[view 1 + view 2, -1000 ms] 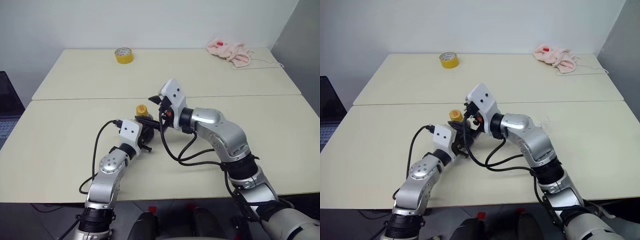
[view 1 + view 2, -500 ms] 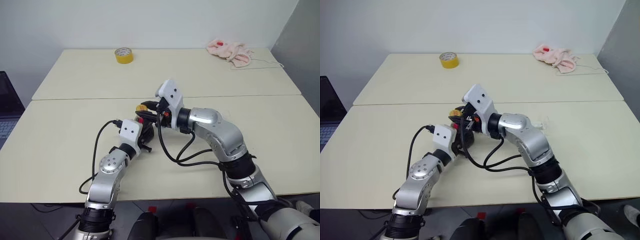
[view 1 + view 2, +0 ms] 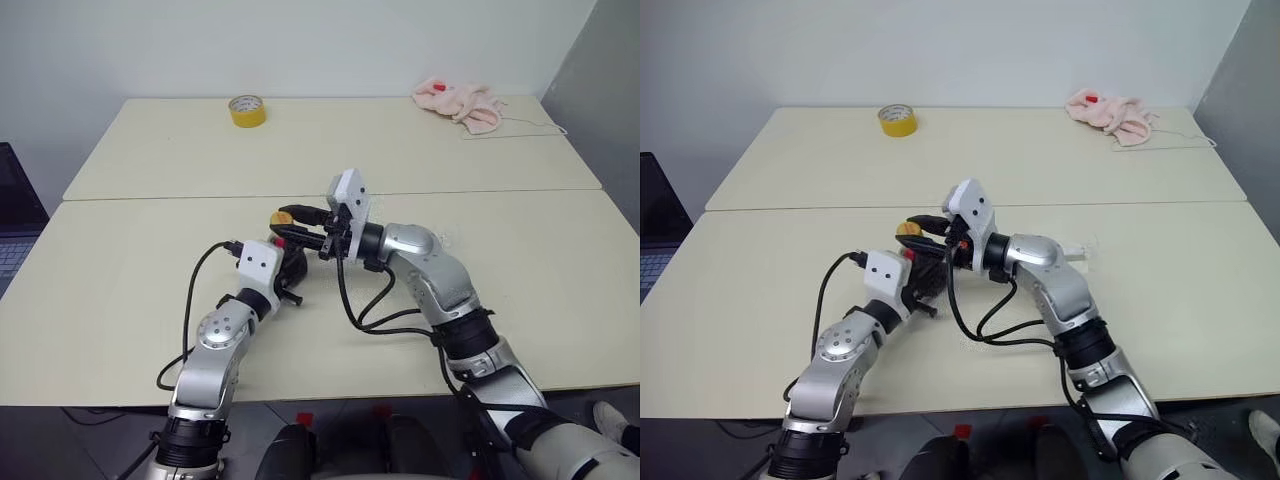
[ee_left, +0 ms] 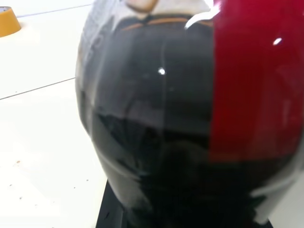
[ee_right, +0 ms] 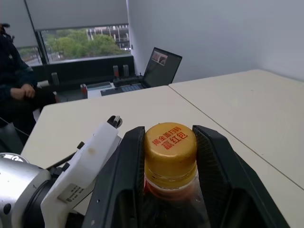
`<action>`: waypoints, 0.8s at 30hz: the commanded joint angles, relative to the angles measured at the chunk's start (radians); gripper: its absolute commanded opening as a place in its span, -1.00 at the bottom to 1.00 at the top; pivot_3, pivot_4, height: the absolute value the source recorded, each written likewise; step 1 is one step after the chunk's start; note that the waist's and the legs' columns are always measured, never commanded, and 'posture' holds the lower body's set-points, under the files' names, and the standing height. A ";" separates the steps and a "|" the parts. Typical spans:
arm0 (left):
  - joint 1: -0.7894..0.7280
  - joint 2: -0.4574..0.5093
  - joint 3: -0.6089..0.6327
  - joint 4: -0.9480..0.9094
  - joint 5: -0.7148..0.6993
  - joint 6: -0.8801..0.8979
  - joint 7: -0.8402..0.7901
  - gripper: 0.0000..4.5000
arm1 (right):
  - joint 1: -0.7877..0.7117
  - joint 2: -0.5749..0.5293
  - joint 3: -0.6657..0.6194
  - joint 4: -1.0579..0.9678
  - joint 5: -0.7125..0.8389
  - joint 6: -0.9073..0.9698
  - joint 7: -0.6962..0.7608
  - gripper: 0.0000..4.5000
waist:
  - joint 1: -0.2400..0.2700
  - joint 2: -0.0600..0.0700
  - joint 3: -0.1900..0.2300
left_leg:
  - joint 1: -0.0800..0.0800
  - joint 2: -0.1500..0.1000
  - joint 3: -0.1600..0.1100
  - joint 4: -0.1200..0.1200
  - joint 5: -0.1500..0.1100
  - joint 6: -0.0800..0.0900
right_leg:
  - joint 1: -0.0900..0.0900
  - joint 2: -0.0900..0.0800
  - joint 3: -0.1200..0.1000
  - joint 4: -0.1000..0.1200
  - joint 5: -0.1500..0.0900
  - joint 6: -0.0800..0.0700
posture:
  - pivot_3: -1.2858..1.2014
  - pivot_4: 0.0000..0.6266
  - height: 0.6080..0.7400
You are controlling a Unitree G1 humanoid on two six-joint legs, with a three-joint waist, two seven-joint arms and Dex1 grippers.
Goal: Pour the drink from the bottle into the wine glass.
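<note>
Bottle (image 5: 169,175) of dark drink (image 4: 190,142) upright on the surface (image 3: 120,290), pinched low by left pincer (image 3: 291,272). Right pincer (image 5: 170,156) clamps its yellow cap (image 5: 170,145). Tape roll (image 3: 248,110) far beyond both.

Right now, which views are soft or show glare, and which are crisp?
Left wrist view: the bottle sits so close it blurs, with small bright glints on the plastic and the red label. Right wrist view: the yellow cap is sharp between the right claw's fingers. Eye views: even lighting, soft shadows on the table.
</note>
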 commanded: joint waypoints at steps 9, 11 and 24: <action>0.001 0.003 0.006 -0.037 -0.002 -0.006 -0.001 -0.70 | -0.016 0.011 0.024 -0.054 0.005 -0.040 0.059 -0.46 | 0.000 0.000 0.000 | 0.000 0.000 0.000 0.000 0.000 0.000 | 0.000 0.000 0.000 0.000 0.000 0.000 | 0.03 -0.52 1.00; 0.002 0.004 0.006 -0.038 -0.002 -0.006 -0.002 -0.70 | -0.018 -0.022 0.055 -0.067 -0.041 -0.059 0.064 -0.46 | 0.000 0.000 0.000 | 0.000 0.000 0.000 0.000 0.000 0.000 | 0.000 0.000 0.000 0.000 0.000 0.000 | 0.03 -0.52 1.00; 0.004 0.005 0.004 -0.038 -0.001 -0.007 -0.004 -0.70 | -0.026 -0.061 0.060 -0.072 -0.133 -0.075 -0.006 -0.03 | 0.001 0.000 0.000 | 0.000 0.000 0.000 0.000 0.000 0.000 | 0.000 0.000 0.000 0.000 0.000 0.000 | 0.03 -0.52 1.00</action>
